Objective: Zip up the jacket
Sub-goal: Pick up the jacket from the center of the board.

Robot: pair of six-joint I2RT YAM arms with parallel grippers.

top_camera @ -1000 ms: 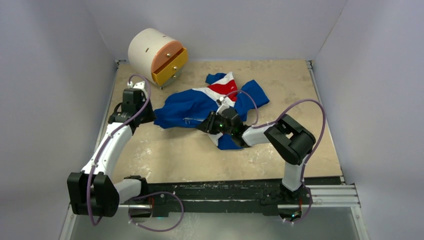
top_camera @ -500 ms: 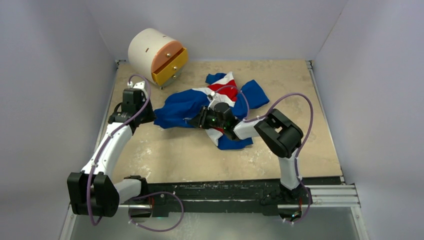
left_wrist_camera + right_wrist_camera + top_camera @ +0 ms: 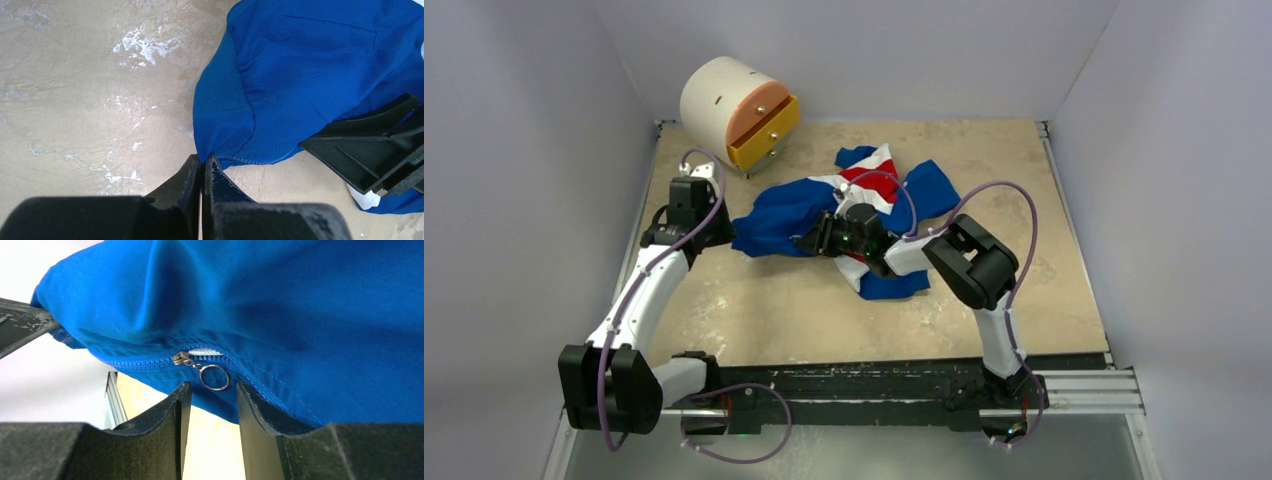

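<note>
Right wrist view, lower centre: close the parted right gripper (image 3: 212, 396) squarely on the zipper ring (image 3: 215, 378), pulling against the left gripper (image 3: 202, 165) clamped on the jacket (image 3: 300, 65) hem.

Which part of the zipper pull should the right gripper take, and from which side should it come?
Take the small metal ring hanging from the slider, not the fabric. It dangles free below the zipper line, between the open fingers of the right gripper, so coming up from below and closing there looks best. The left gripper pinches the jacket hem, which probably steadies it.
</note>
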